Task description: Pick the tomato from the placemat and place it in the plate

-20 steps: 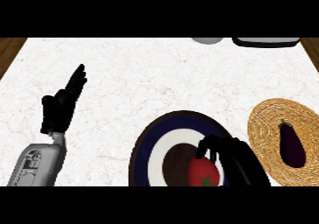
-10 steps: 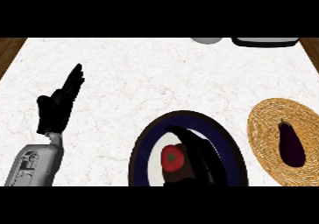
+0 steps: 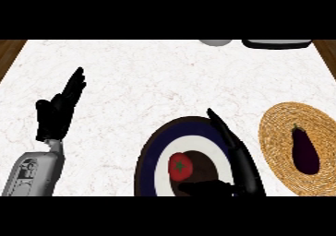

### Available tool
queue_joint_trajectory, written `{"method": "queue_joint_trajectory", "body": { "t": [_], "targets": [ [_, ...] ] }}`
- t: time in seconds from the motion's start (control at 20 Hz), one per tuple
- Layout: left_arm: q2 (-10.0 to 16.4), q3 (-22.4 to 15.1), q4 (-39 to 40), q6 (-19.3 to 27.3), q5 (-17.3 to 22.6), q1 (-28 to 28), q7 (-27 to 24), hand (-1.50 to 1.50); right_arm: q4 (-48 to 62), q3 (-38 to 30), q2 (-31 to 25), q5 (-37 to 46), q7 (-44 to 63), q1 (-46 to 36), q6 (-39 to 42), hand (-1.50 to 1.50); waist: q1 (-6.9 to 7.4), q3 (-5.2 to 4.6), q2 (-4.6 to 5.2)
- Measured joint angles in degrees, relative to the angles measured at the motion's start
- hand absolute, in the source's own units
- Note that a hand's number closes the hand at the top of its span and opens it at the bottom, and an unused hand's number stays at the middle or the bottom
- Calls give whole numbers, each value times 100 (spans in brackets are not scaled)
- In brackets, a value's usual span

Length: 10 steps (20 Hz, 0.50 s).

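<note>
From the head view, my right hand [image 3: 244, 171] lies over the right side of the plate [image 3: 146, 159]. Its fingers [image 3: 226, 134] are stretched out straight, pointing away from me along the plate's dark blue rim. My thumb [image 3: 202, 188] reaches sideways across the plate's near edge. The hand is spread wide and has hold of nothing.

The tomato [image 3: 181, 166] sits on the brown middle of the plate, just beside my palm and just beyond the thumb. I cannot tell whether the thumb touches it.

To the right, the woven placemat [image 3: 279, 133] carries only a dark aubergine [image 3: 305, 150].

My left hand [image 3: 56, 113] rests at the left of the white counter [image 3: 164, 78], fingers up and straight, holding nothing.

At the far edge are a grey round thing [image 3: 215, 42] and a dark object [image 3: 276, 44], both cut off.
</note>
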Motion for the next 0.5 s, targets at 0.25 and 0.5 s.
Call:
{"method": "queue_joint_trajectory", "body": {
  "t": [0.25,0.5],
  "targets": [
    [16,43,63,-34,18,48,-95,0,-492,-1117,-353,-1030,-259,473,117,-150,-34,1,-3],
    [12,72,106,-62,22,122,-253,0,-474,-2285,-884,-2268,-964,1085,702,-150,-38,0,-4]
  ]
}}
